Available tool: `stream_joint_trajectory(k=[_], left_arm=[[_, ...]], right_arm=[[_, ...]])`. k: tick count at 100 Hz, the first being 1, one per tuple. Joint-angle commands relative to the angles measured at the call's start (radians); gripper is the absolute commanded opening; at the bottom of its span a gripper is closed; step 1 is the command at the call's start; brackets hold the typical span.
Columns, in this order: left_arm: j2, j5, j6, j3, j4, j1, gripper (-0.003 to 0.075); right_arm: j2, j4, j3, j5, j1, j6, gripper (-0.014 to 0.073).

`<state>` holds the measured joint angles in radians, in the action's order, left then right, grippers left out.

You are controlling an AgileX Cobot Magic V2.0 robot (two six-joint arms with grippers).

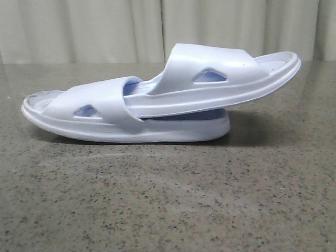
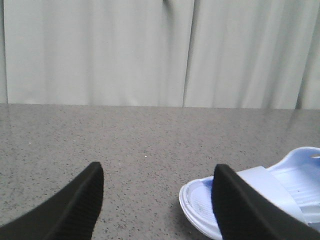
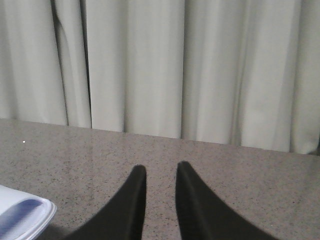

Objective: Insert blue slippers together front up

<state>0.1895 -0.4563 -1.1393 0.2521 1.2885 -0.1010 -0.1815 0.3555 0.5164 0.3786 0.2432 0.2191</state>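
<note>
The two blue slippers lie nested on the table in the front view. The lower slipper (image 1: pixel 94 113) rests flat, one end pointing left. The upper slipper (image 1: pixel 220 73) is pushed through the lower one's strap and tilts up to the right. No gripper shows in the front view. My left gripper (image 2: pixel 157 172) is wide open and empty, and an end of the lower slipper (image 2: pixel 200 200) lies just by one finger. My right gripper (image 3: pixel 160 172) is empty with only a narrow gap between its fingers. An end of a slipper (image 3: pixel 25 217) shows off to its side.
The speckled grey stone table (image 1: pixel 168 199) spreads all around the slippers. A pale pleated curtain (image 1: pixel 105 26) hangs along the table's far edge.
</note>
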Motion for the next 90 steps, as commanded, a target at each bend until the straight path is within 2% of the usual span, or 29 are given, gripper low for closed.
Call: stream_joint_trajectory(k=[1,15,34,64,74,86,90], left_arm=[[0.008,0.021,0.047,0.025,-0.003,0.058,0.0414],[0.008,0.076,0.047,0.025,-0.024,0.145,0.0413],[0.008,0.214,0.084,0.025,-0.034,0.168,0.0412],[0.008,0.223,0.084,0.025,-0.036,0.263,0.0397],[0.008,0.223,0.084,0.025,-0.036,0.263,0.0291],[0.008,0.223,0.084,0.025,-0.036,0.261,0.011],[0.008,0.223,0.084,0.025,-0.036,0.261,0.0044]], right_arm=[[0.037,0.024,0.031,-0.023,-0.008,-0.01,0.0104],[0.114,-0.005,-0.013,-0.013,-0.008,-0.008,0.0104],[0.182,-0.067,-0.135,-0.01,-0.008,-0.008,0.0104],[0.192,-0.069,-0.179,0.01,-0.008,-0.008,0.0097],[0.192,-0.064,-0.179,-0.014,-0.008,-0.008,0.0066],[0.192,-0.064,-0.179,-0.011,-0.008,-0.008,-0.0085],[0.192,-0.064,-0.179,-0.011,-0.008,-0.008,-0.0106]])
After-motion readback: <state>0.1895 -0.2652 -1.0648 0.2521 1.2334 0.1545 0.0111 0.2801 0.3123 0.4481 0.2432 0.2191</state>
